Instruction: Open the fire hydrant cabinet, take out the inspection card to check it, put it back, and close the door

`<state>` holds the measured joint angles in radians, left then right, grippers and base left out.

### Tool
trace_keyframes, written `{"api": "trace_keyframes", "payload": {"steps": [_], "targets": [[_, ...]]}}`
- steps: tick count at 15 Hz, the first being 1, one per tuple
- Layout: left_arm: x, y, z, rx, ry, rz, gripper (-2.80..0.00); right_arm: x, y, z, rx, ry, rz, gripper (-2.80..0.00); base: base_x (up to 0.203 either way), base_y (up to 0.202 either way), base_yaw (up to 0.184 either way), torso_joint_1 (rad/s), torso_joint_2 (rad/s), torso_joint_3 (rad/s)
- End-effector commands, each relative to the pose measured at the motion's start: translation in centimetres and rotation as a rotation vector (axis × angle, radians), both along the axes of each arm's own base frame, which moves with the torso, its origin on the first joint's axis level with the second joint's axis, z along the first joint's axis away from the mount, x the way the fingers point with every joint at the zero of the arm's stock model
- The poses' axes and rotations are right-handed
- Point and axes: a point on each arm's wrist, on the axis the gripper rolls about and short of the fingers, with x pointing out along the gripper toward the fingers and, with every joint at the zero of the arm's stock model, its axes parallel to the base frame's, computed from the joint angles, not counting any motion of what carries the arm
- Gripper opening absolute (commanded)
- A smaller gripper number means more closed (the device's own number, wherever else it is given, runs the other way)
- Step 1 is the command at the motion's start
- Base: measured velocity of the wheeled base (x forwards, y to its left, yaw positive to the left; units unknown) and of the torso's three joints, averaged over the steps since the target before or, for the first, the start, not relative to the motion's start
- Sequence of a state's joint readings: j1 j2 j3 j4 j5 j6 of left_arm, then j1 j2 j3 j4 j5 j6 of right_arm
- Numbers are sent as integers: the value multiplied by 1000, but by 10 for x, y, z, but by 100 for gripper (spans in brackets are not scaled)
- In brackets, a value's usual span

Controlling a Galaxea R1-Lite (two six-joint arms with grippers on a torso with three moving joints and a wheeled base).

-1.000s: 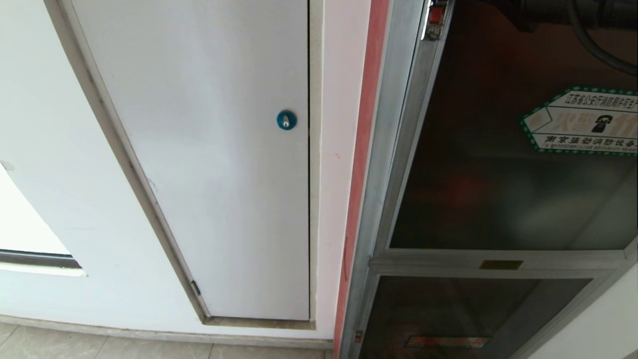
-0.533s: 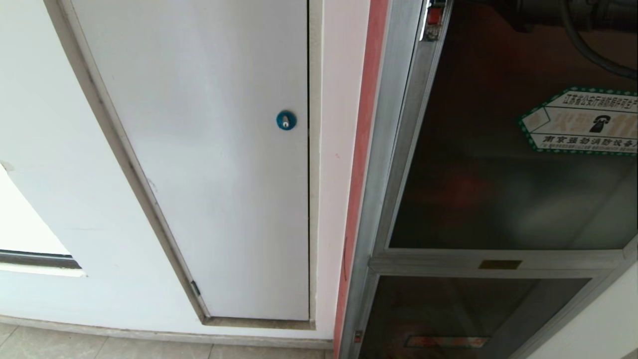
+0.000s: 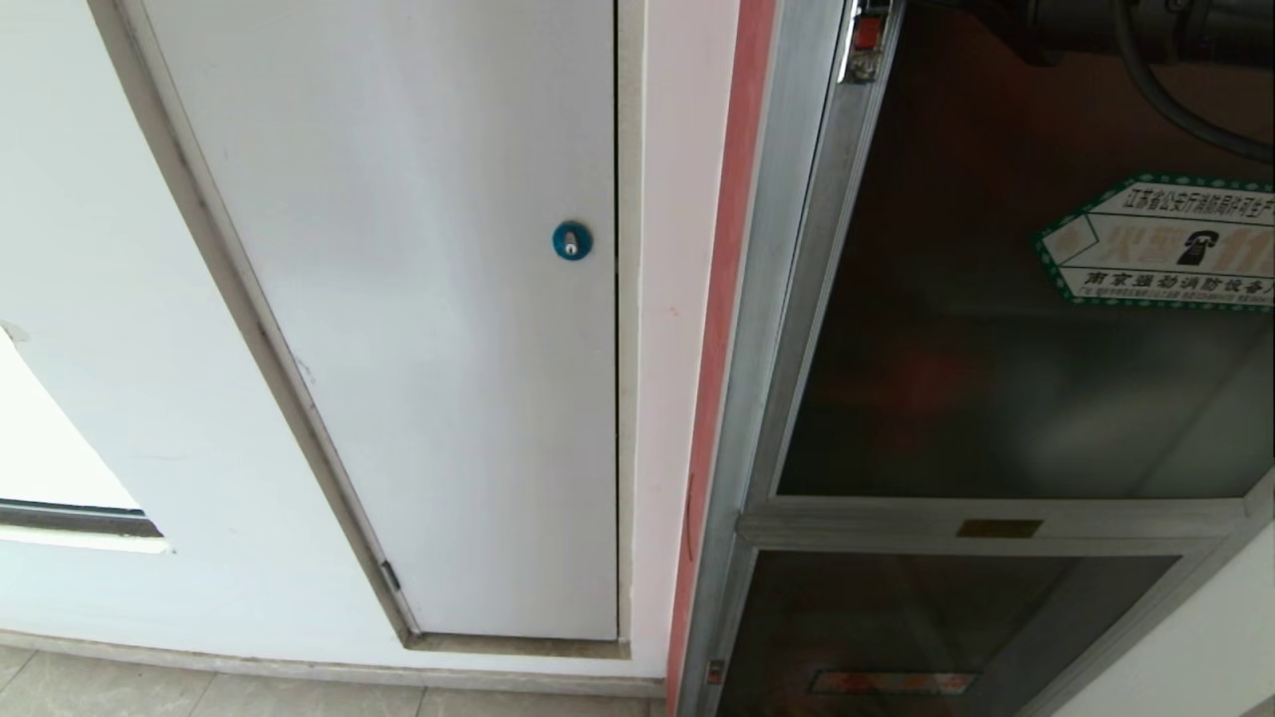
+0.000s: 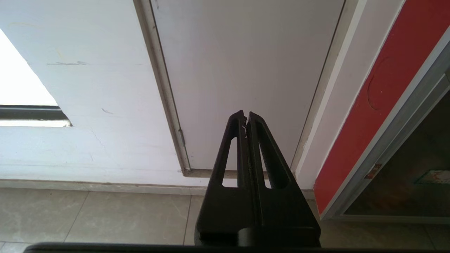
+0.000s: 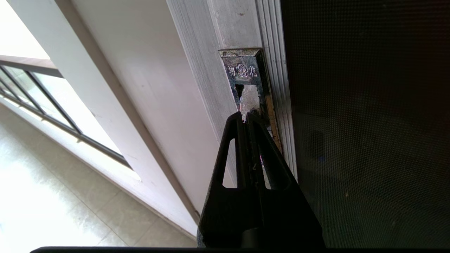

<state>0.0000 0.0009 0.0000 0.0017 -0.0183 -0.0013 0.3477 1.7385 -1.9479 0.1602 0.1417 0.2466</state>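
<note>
Right claw point(image 5: 245, 115) at door point(image 5: 365, 123) latch point(image 5: 246, 82)

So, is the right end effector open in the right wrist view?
No, the right end effector is shut, its tips together at the metal latch plate.

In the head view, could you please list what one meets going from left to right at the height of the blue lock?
White wall → white panel door → blue round lock → red strip → silver cabinet frame → dark glass door → hexagonal sticker.

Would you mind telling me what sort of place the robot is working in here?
Probably an indoor corridor or lobby of a building: a recessed fire hydrant cabinet with a dark glass door is set in a white wall, beside a white service panel door, above a tiled floor.
</note>
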Motion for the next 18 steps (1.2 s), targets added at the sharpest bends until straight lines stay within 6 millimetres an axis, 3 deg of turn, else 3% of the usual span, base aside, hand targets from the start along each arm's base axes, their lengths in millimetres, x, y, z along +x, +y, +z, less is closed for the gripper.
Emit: {"api": "trace_keyframes", "payload": {"steps": [1, 18], "targets": [[0, 0, 0, 0, 1, 0, -280, 1, 1, -2, -2, 12, 3, -280, 0, 0, 0, 0, 0, 0], [0, 0, 0, 0, 1, 0, -280, 0, 2, -2, -3, 14, 11, -280, 0, 0, 0, 0, 0, 0]]}}
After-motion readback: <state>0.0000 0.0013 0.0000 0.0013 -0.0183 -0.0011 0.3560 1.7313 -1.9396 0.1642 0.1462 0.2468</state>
